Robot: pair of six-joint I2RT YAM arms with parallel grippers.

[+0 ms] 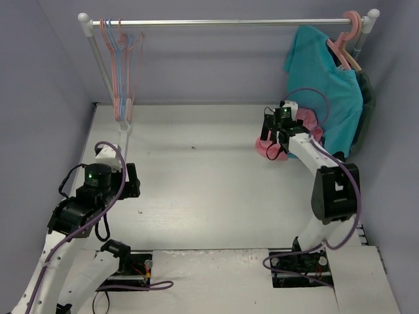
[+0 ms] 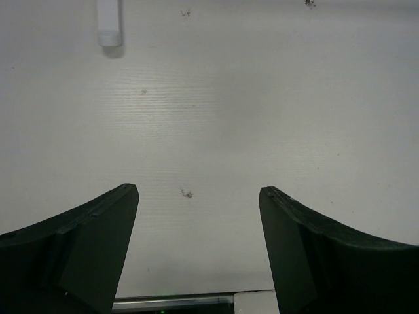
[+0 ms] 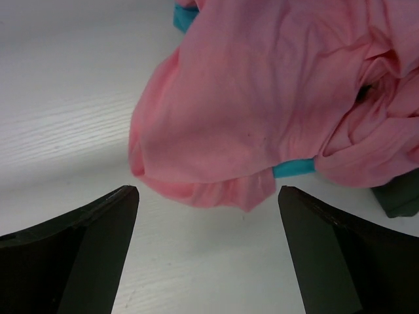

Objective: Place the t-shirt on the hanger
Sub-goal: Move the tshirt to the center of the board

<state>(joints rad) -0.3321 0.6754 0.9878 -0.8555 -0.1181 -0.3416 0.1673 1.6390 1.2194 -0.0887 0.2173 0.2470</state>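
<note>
The pink t-shirt [image 1: 270, 148] lies crumpled on the table at the back right, at the foot of the hanging teal shirt. In the right wrist view the t-shirt [image 3: 249, 111] fills the upper half, its near edge just beyond my fingertips. My right gripper [image 1: 272, 139] [image 3: 208, 196] is open and empty, right over the shirt's near edge, not touching it. The thin pink hanger [image 1: 117, 75] hangs on the rail at the far left among thin blue ones. My left gripper [image 1: 133, 179] [image 2: 198, 193] is open and empty over bare table.
A teal t-shirt [image 1: 327, 85] hangs on a thick pink hanger [image 1: 347, 36] at the rail's right end, with dark cloth [image 3: 399, 196] behind it. A teal strip [image 3: 294, 168] shows under the pink cloth. The rack's left post foot [image 2: 109, 26] stands ahead of my left gripper.
</note>
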